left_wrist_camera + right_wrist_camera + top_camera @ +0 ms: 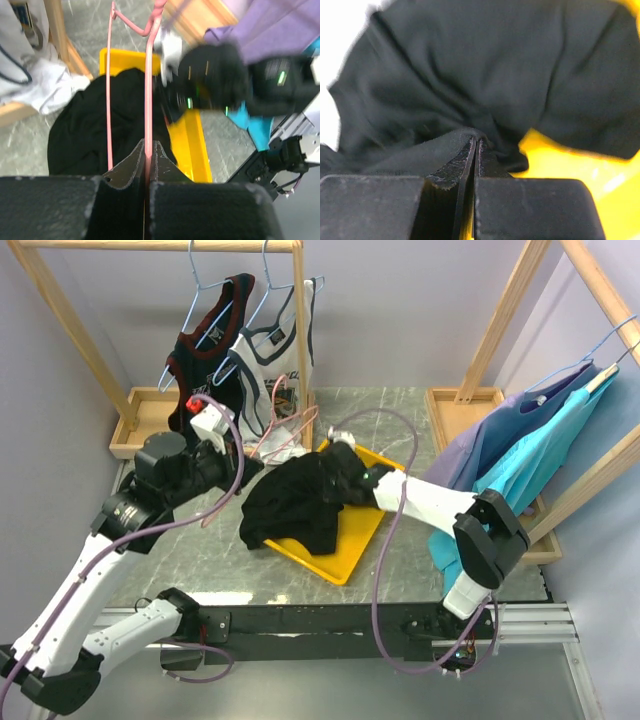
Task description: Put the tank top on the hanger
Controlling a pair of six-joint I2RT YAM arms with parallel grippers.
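Observation:
The black tank top (295,502) lies bunched over the left part of the yellow tray (362,532). It also shows in the left wrist view (95,125) and fills the right wrist view (470,75). My left gripper (149,145) is shut on one wire of the pink-red hanger (148,75), which reaches out over the tank top. In the top view the hanger (272,435) runs from my left gripper (248,450) toward the back. My right gripper (475,142) is shut on a fold of the tank top, at the garment's right side (352,480).
A wooden rack at back left holds a navy jersey (208,345) and a white jersey (275,360) on light blue hangers. A second rack at right holds purple and teal garments (530,450). Grey marble tabletop (200,550) surrounds the tray.

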